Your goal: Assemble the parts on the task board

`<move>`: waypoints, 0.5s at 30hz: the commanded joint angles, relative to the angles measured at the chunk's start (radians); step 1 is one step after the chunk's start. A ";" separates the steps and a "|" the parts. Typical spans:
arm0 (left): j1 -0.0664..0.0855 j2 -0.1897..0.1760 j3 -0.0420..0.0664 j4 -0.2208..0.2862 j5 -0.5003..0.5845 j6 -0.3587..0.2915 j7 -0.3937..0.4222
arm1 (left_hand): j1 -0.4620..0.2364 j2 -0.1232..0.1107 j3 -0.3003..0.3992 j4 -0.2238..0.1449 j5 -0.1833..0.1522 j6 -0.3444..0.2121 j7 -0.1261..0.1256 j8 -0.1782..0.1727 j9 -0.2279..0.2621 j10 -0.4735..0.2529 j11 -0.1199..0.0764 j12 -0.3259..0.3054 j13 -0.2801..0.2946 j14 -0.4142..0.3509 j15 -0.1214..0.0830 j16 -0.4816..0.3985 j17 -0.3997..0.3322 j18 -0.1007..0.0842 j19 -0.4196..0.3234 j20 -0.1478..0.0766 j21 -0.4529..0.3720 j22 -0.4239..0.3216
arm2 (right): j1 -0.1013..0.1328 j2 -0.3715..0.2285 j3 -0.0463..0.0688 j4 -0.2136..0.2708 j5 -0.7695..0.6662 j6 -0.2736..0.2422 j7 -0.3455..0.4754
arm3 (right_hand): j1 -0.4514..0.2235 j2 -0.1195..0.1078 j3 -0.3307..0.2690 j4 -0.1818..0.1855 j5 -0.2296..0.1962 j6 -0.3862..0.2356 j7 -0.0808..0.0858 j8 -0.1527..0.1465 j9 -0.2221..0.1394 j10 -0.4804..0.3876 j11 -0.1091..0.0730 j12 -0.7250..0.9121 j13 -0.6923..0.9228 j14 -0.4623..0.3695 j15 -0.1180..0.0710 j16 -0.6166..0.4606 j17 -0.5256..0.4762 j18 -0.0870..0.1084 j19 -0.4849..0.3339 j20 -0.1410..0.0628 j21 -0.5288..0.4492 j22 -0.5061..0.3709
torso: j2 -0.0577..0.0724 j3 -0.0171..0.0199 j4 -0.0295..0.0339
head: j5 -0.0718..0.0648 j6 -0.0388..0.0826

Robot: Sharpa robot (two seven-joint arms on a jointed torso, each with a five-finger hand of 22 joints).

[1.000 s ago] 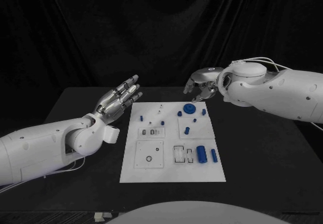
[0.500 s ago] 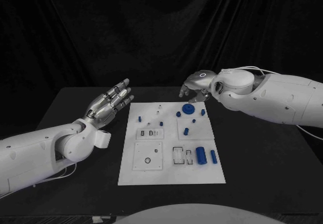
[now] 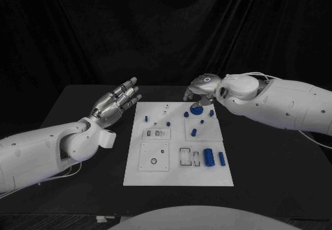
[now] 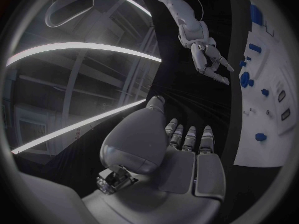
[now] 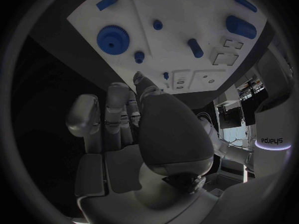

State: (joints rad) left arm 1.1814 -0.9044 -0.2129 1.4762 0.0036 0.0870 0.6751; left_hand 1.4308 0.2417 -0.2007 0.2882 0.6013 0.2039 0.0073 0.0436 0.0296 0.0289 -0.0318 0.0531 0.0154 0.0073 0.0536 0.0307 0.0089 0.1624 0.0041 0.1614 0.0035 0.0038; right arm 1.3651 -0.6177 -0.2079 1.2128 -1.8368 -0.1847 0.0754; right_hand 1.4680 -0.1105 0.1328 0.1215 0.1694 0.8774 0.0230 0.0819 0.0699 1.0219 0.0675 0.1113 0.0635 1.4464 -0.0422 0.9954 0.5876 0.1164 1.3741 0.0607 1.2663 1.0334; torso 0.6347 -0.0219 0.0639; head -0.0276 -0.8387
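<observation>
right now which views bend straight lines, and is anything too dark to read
Both wrist views are fisheye circles: the task board edges curve in the right wrist view and in the left wrist view. The head view keeps the board's edges straight; there the table and backdrop are nearly black.

A black table point(image 3: 277, 158) carries the scene. The white task board point(image 3: 178, 173) lies flat at its middle, its long sides running away from the robot. Bare black surface surrounds the board on every side.
</observation>
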 commanded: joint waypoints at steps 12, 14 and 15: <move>0.002 -0.002 0.001 0.001 -0.003 0.026 0.019 | 0.022 0.002 0.015 -0.009 0.031 0.001 0.000 0.000 0.000 -0.003 0.006 0.002 0.000 0.002 -0.001 -0.003 0.000 0.017 0.003 0.006 0.002 0.000 | -0.040 0.025 0.001 -0.050 -0.021 -0.032 0.047 | -0.011 0.004 0.001 0.010 -0.013 0.014 0.002 -0.007 0.000 0.019 0.007 -0.008 0.001 0.005 -0.002 0.022 0.029 -0.015 0.005 0.003 0.012 0.018 | 0.000 -0.0015 0.0000 | 0.001 -0.021; 0.002 -0.003 0.001 0.002 -0.003 0.025 0.021 | 0.023 0.001 0.016 -0.010 0.033 0.001 0.001 0.000 0.000 -0.003 0.007 0.001 0.000 0.002 0.000 -0.003 0.000 0.017 0.003 0.006 0.002 0.000 | -0.046 0.029 0.001 -0.059 -0.021 -0.037 0.051 | -0.012 0.005 0.001 0.011 -0.012 0.011 0.003 -0.009 -0.001 0.019 0.008 -0.011 0.000 0.006 -0.001 0.028 0.039 -0.015 0.006 0.003 0.013 0.021 | 0.000 -0.0008 0.0017 | 0.000 -0.024; 0.002 -0.003 0.001 0.002 -0.003 0.025 0.023 | 0.025 0.001 0.018 -0.011 0.036 0.001 0.002 0.000 0.000 -0.003 0.008 0.002 0.000 0.002 0.001 -0.003 0.000 0.017 0.003 0.007 0.002 0.000 | -0.049 0.031 0.001 -0.064 -0.021 -0.040 0.054 | -0.013 0.005 0.001 0.012 -0.011 0.010 0.004 -0.010 -0.001 0.016 0.009 -0.014 -0.001 0.007 -0.001 0.030 0.041 -0.016 0.006 0.004 0.015 0.024 | 0.000 -0.0009 0.0011 | 0.002 -0.024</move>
State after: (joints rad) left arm 1.1814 -0.9073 -0.2130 1.4759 0.0027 0.0984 0.6750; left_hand 1.4435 0.2439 -0.1897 0.2772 0.6334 0.2039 0.0073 0.0435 0.0294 0.0263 -0.0294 0.0531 0.0153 0.0074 0.0536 0.0307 0.0089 0.1624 0.0041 0.1613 0.0035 0.0037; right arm 1.3203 -0.5884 -0.2078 1.1545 -1.8446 -0.1999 0.1147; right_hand 1.4601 -0.1105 0.1312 0.1285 0.1531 0.8879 0.0229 0.0782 0.0697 1.0347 0.0732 0.1022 0.0634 1.4464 -0.0422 1.0224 0.6262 0.1167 1.3740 0.0607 1.2741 1.0559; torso 0.6354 -0.0233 0.0638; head -0.0263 -0.8608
